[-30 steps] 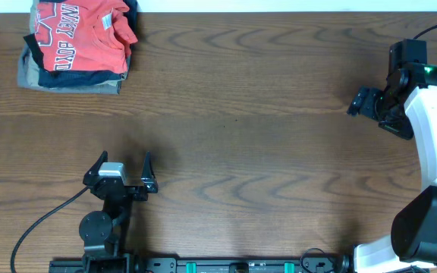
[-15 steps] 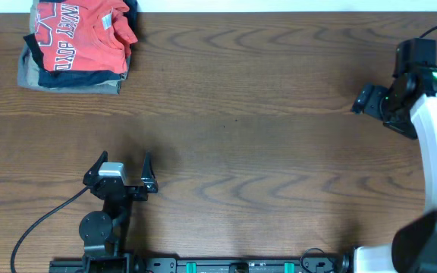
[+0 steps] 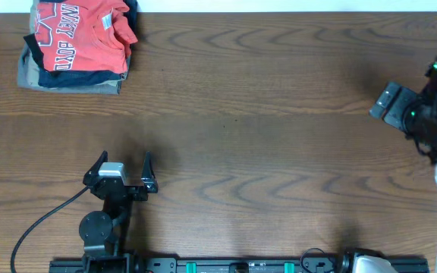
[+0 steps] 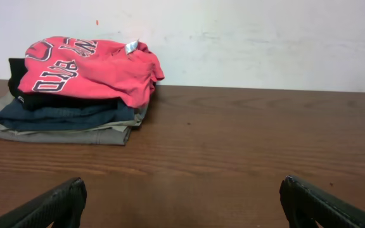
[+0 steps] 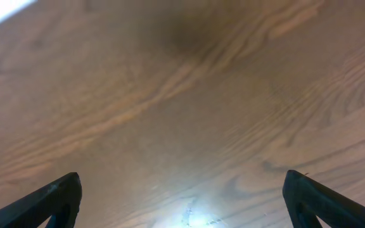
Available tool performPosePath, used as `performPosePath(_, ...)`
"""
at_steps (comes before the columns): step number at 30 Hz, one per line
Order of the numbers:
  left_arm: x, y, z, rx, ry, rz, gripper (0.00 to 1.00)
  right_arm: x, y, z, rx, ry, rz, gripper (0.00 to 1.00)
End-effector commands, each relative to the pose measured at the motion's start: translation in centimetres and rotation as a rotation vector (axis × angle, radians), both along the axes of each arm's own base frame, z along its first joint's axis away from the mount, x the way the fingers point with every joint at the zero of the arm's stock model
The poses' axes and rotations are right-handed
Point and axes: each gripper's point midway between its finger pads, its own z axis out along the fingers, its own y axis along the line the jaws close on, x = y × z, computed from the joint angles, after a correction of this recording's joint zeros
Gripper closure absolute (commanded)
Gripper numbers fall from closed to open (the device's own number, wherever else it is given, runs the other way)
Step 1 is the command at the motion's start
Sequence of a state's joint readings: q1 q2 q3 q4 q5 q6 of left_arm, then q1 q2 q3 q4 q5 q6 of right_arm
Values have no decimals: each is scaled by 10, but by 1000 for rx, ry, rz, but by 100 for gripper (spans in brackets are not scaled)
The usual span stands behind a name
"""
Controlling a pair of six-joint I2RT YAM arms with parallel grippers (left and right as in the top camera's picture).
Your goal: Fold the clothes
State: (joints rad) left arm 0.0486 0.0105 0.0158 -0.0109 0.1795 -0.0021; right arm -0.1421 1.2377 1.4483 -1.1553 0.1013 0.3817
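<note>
From overhead, the orange-red T-shirt (image 3: pixel 82 34) lies at the far left corner of the table (image 3: pixel 264 136). It is folded, lettering up, on top of a stack of darker folded garments (image 3: pixel 67 78). The left end effector (image 3: pixel 124 158) sits near the front edge, left of centre and well apart from the stack. Its two fingers are spread wide with nothing between them. The right end effector (image 3: pixel 391 104) hangs over the far right side of the table. Its jaws are too small and dark in this view to read.

In the left wrist view, the T-shirt (image 4: pixel 87 66) is far off to the left, draped over black, navy and khaki layers against a white wall (image 4: pixel 265 38). The left end effector (image 4: pixel 182 202) is open. Its fingers (image 4: pixel 49 206) show only at the two lower corners, with bare wood between them.

In the right wrist view, only wood grain fills the picture, with a glare spot low in the middle. The right end effector (image 5: pixel 182 199) is open wide and holds nothing. Its fingers (image 5: pixel 46 199) show at the lower corners. The T-shirt is outside this view.
</note>
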Motion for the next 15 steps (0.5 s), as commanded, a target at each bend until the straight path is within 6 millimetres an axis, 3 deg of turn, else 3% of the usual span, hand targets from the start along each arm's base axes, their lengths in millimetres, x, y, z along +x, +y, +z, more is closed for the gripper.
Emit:
performPosePath(1,-1,-3,-14,6,46,-16,2,-13,3,26,-17,-86,10,1)
performPosePath(10,-1,-3,-14,6,46,-16,2,-55,40,72,-44,-265,145,1)
performPosePath(15,-1,-3,-14,6,46,-16,2,-81,46,88,-58,-373,171,1)
